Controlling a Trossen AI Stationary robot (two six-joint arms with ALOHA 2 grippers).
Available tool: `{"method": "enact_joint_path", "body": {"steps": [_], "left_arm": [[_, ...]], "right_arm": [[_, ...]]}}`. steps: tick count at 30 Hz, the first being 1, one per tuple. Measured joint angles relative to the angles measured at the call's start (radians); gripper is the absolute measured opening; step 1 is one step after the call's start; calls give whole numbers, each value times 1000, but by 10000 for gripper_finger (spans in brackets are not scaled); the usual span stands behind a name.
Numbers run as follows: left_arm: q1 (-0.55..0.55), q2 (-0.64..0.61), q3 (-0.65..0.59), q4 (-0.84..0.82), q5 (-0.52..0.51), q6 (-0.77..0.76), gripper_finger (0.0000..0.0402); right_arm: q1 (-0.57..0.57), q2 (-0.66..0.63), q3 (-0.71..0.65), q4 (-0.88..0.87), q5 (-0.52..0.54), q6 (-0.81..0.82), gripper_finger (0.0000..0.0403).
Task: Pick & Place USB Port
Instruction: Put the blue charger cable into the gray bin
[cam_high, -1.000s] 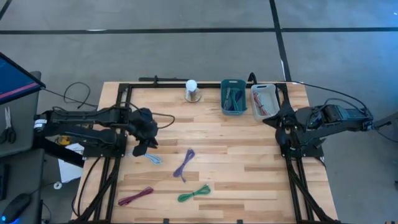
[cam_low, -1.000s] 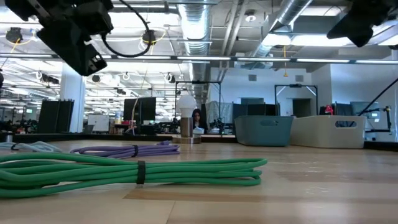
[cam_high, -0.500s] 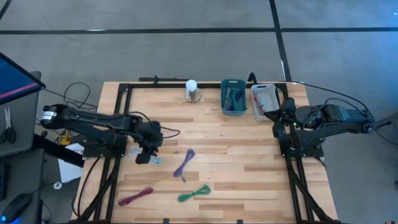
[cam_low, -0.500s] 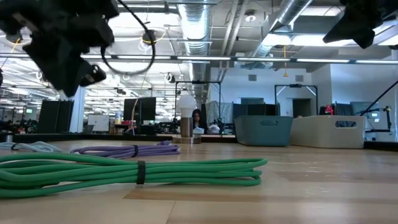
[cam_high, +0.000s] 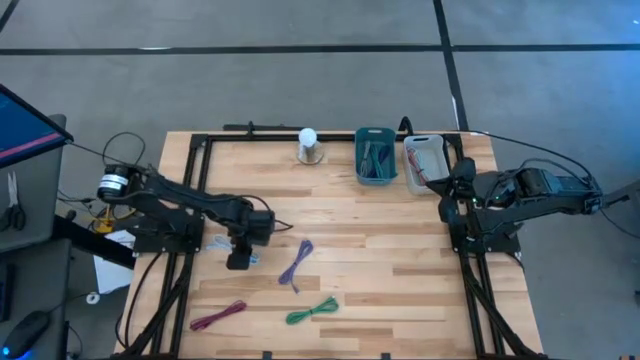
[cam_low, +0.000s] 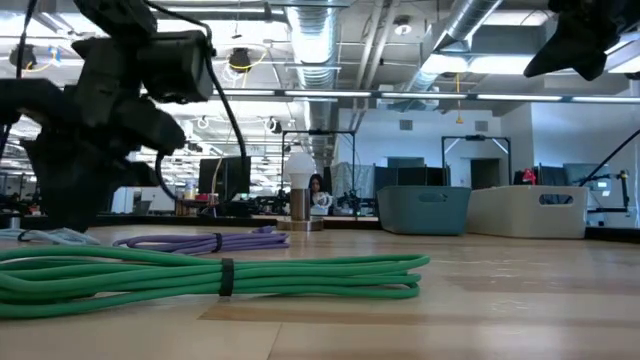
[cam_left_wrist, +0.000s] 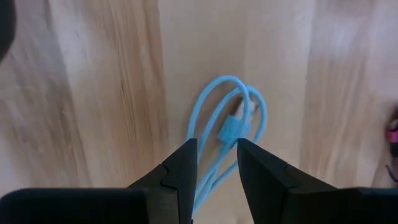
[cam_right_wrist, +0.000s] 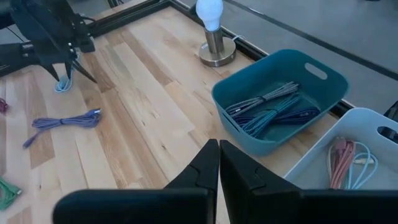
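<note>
A light blue coiled USB cable (cam_left_wrist: 227, 118) lies flat on the wooden table (cam_high: 380, 260), left of centre. My left gripper (cam_left_wrist: 217, 149) points steeply down right over it. It is open, with a finger on each side of the coil's near strands; I see no touch. In the high view this gripper (cam_high: 240, 262) hides the middle of the cable. In the low view it (cam_low: 65, 205) stands low over the table's left part, beside the cable (cam_low: 50, 236). My right gripper (cam_right_wrist: 219, 144) is shut and holds nothing. It hangs high at the table's right side (cam_high: 452, 190).
A purple cable (cam_high: 297, 263), a green cable (cam_high: 312, 312) and a dark pink cable (cam_high: 218, 316) lie nearer the front edge. At the back stand a bulb lamp (cam_high: 309, 145), a teal bin (cam_high: 376, 155) and a white bin (cam_high: 425, 163), both holding cables.
My left gripper has come down to just over the light blue cable. It has tipped from slanting to nearly straight down. The cable has stayed where it was.
</note>
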Motion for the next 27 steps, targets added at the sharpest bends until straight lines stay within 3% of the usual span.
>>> {"method": "enact_joint_path", "body": {"steps": [11,15,20,27], "left_arm": [[1,67,4,3,16,0,107],[0,68,3,8,20,0,81],[0,68,2,7,19,3,16],[-2,66,2,45,-42,34,7]], "right_arm": [[0,0,0,0,-2,0,7],[0,0,0,0,-3,0,7],[0,0,0,-1,-3,0,7],[0,0,0,-2,-4,0,7]]}}
